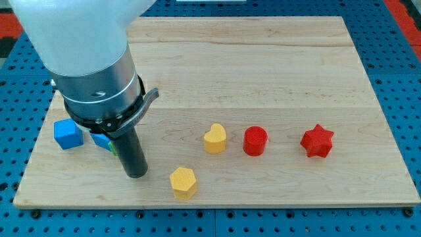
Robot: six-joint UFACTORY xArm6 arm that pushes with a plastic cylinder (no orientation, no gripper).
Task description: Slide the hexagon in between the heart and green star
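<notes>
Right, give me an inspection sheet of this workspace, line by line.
Surface: light wooden board, lying flat on a blue perforated base.
Job's things: yellow hexagon near the view's bottom; yellow heart up and to its right; green star largely hidden behind the rod, only a green sliver shows.
Clutter: blue cube and a second blue block at the view's left; red cylinder; red star.
End effector: my tip on the board, left of the yellow hexagon, not touching it.
Cables: nothing seen.
Surroundings: red patch at the view's top left.
</notes>
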